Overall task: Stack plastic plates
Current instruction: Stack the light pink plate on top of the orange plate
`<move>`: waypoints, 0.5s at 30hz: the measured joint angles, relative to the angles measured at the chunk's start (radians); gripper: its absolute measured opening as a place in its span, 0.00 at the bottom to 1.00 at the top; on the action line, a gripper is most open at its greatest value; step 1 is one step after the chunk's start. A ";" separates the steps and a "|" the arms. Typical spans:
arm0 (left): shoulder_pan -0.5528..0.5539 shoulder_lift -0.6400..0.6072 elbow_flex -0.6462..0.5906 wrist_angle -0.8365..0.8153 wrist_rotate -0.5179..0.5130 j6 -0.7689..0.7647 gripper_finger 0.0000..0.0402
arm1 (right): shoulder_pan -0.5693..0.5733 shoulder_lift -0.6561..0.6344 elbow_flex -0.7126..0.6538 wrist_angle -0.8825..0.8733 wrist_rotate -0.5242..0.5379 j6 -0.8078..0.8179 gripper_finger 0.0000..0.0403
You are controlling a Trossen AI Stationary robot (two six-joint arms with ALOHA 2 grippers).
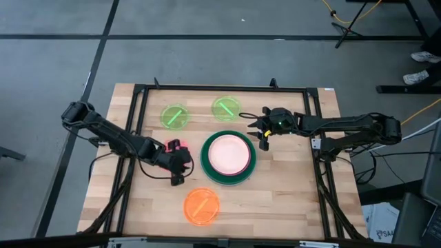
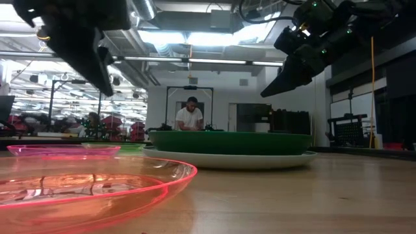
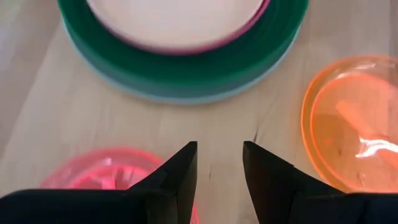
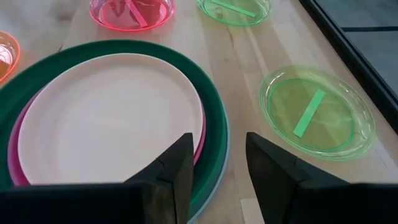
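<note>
A stack stands at the table's middle: the peach plate [image 1: 228,153] lies on the magenta plate [image 4: 13,163], which lies on the dark green plate [image 1: 205,162] and the light blue plate [image 3: 180,98]. Two translucent green plates [image 1: 175,116] [image 1: 226,108] lie at the far side. The orange plate [image 1: 202,206] lies near the front. The red-pink plate [image 3: 99,169] lies flat to the left of the stack. My left gripper [image 1: 180,169] hovers open and empty over the red-pink plate's near-right edge. My right gripper [image 1: 259,133] hovers open and empty over the stack's far-right rim.
A black frame [image 1: 138,96] runs around the wooden table's work area. There is bare wood to the right of the stack [image 1: 289,186] and at the near left [image 1: 138,207]. A person [image 2: 190,117] stands in the room far behind the table.
</note>
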 joint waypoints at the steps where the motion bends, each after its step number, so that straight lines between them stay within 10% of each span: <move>1: -0.004 0.000 0.000 -0.017 0.006 -0.023 0.30 | 0.000 0.000 0.000 0.000 0.000 0.000 0.34; 15: -0.073 0.001 -0.093 -0.039 0.012 -0.065 0.30 | 0.000 0.015 0.001 0.001 0.002 0.000 0.34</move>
